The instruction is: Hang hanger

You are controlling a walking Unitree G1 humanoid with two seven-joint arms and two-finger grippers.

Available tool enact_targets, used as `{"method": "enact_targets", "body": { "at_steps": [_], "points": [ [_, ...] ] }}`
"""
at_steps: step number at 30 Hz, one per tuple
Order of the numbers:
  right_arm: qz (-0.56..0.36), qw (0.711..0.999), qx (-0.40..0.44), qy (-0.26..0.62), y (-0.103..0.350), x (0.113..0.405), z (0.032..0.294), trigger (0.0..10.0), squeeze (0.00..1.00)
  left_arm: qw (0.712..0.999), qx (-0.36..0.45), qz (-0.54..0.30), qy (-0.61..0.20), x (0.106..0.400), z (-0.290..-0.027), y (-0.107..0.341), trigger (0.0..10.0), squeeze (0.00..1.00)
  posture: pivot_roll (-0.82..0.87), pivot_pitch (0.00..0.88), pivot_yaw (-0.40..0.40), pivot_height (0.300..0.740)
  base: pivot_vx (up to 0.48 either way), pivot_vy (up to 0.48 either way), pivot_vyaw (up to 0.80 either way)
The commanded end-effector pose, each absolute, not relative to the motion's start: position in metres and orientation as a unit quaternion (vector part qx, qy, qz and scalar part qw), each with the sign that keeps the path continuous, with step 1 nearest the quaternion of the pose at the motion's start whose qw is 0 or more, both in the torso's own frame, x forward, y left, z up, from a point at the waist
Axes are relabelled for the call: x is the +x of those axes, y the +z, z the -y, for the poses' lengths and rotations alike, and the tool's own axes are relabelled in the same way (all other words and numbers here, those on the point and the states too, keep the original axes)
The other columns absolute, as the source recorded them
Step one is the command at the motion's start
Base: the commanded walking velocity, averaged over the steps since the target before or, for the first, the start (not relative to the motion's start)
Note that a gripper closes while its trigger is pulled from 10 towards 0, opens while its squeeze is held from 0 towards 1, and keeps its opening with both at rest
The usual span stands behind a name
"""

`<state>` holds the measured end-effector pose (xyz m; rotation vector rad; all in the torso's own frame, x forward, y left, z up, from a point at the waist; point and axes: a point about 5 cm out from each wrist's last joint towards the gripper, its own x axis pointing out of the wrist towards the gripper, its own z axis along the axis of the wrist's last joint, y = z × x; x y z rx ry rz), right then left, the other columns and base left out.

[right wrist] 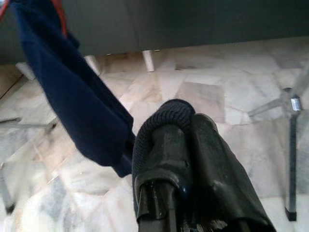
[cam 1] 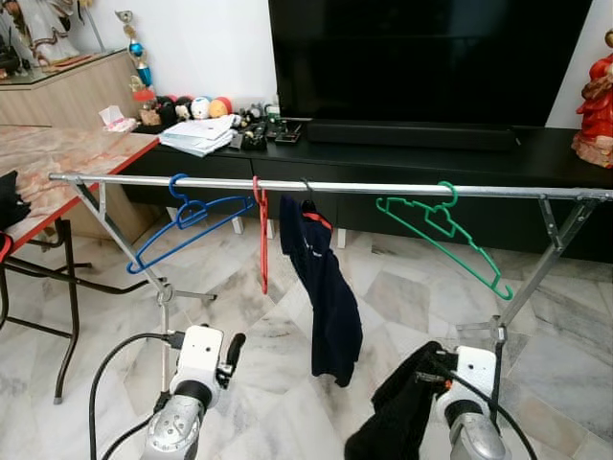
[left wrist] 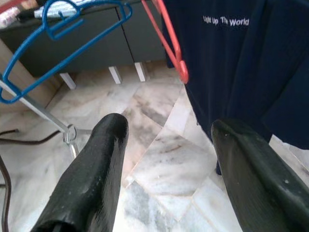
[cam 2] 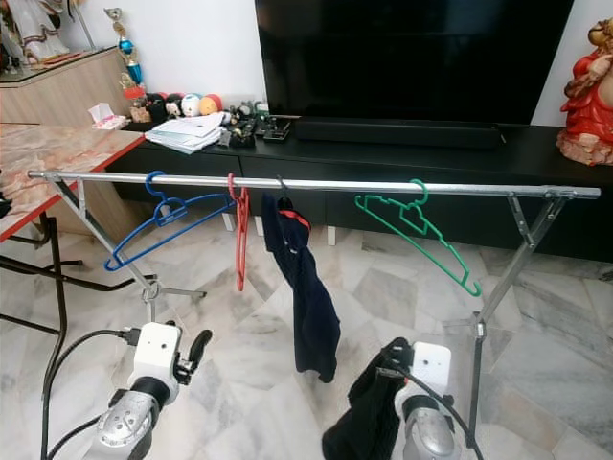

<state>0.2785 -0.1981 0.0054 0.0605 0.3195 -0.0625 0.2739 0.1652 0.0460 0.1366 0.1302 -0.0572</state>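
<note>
Currently the right gripper sits low, below the rail, jaws clamped on a black garment; no hanger hook is visible in that bundle, so I can't tell if a hanger is inside. Left gripper is also below the rail, jaws wide, empty. On the rail: blue hanger, red hanger, navy shirt, green hanger. Suggest lifting the right straight up, aiming for the gap between shirt and green hanger, without snagging either.
</note>
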Motion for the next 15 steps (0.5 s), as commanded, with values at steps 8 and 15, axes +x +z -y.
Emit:
{"method": "enact_targets", "body": {
  "at_steps": [8,15],
  "points": [
    [-0.185,0.982,-0.002,0.036,-0.005,0.271,0.183,10.0,0.0,0.996,0.063,-0.062,-0.024,0.277,-0.172,0.053,10.0,0.0,-0.08,0.001,0.11,0.74,0.171,0.0,0.0],
    [-0.189,0.981,-0.007,0.043,-0.007,0.27,0.183,10.0,0.0,0.996,0.06,-0.058,-0.022,0.279,-0.175,0.056,10.0,0.0,-0.08,0.001,0.111,0.74,0.34,0.0,0.0]
  ]
}}
